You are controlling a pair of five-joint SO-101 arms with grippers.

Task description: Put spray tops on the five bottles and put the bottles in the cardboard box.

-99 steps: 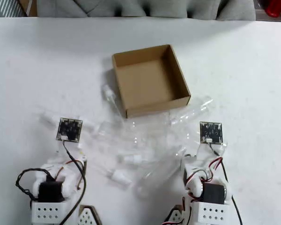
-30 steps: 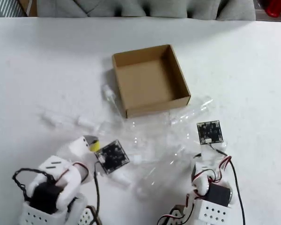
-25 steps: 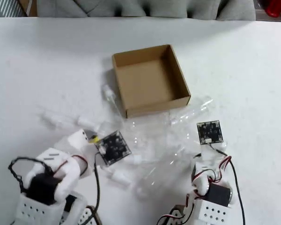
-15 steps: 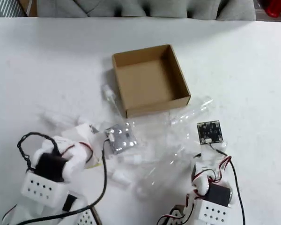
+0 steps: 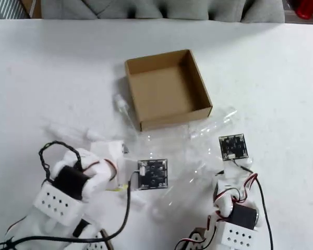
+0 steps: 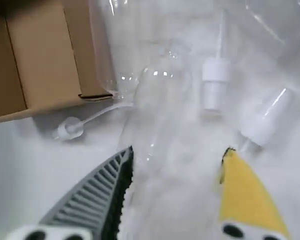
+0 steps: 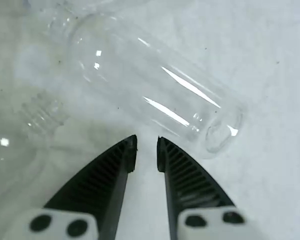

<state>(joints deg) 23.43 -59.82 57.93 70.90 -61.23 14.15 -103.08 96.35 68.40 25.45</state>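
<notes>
Bottle (image 7: 155, 100) lies flat, neck pointing away from the nearly closed right gripper (image 7: 144, 147). Left gripper (image 6: 177, 155) is spread wide over the white table (image 5: 52, 67), with grey cushions (image 5: 146, 8) past its far edge.

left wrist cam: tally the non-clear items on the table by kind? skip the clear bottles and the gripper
spray tops: 3
cardboard box: 1
total: 4
</notes>
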